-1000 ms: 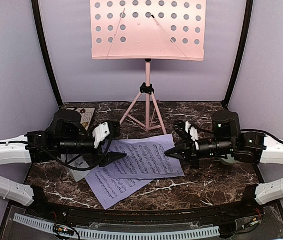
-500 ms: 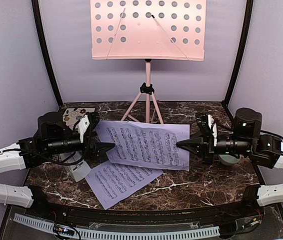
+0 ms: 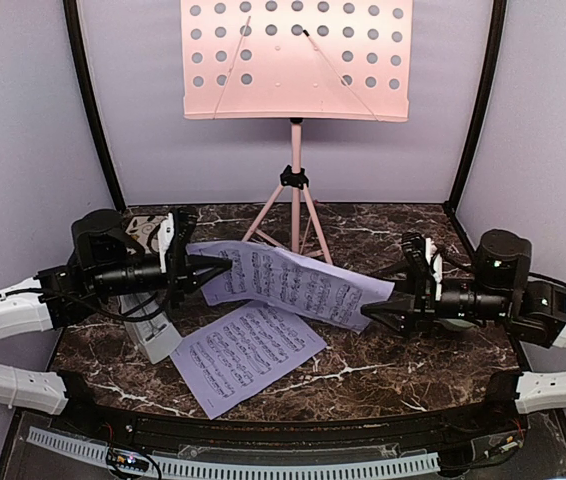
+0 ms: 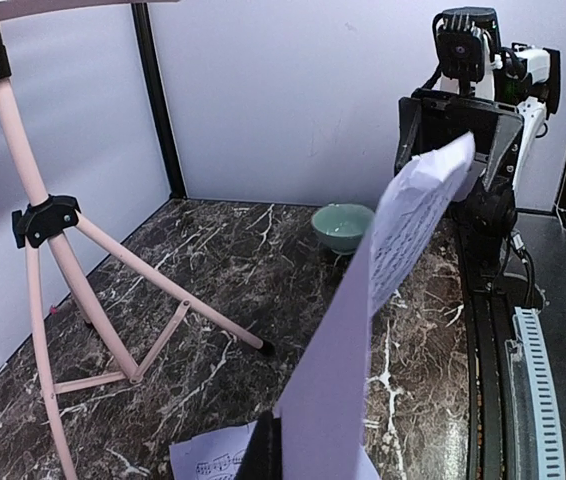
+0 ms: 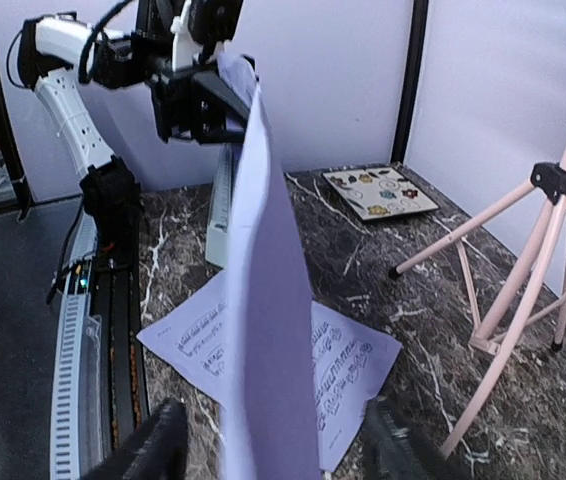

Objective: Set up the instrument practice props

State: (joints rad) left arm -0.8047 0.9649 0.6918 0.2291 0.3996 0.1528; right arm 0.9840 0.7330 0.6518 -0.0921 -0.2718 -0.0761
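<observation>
One lavender sheet-music page [image 3: 293,283] hangs above the table, and my left gripper [image 3: 219,266] is shut on its left edge. In the left wrist view that page [image 4: 338,380] rises edge-on from the jaws [image 4: 285,455]. My right gripper [image 3: 375,312] stands open at the page's lower right end. Its fingers [image 5: 153,452] are spread wide on either side of the page [image 5: 263,320], with the gripper's middle [image 5: 273,455] under it. A second page [image 3: 248,355] lies flat on the marble. The pink music stand [image 3: 296,60] stands at the back. The white-grey metronome [image 3: 153,338] sits under my left arm.
A floral tile [image 3: 148,228] lies at the back left behind my left arm. A pale green bowl [image 4: 343,225] sits near my right arm's base. The stand's tripod legs [image 3: 293,220] spread over the back middle. Black frame posts and lavender walls enclose the table.
My left gripper has shut on the page's left edge and risen slightly. My right gripper has opened and let go, rising slightly. The page now sags toward the right.
</observation>
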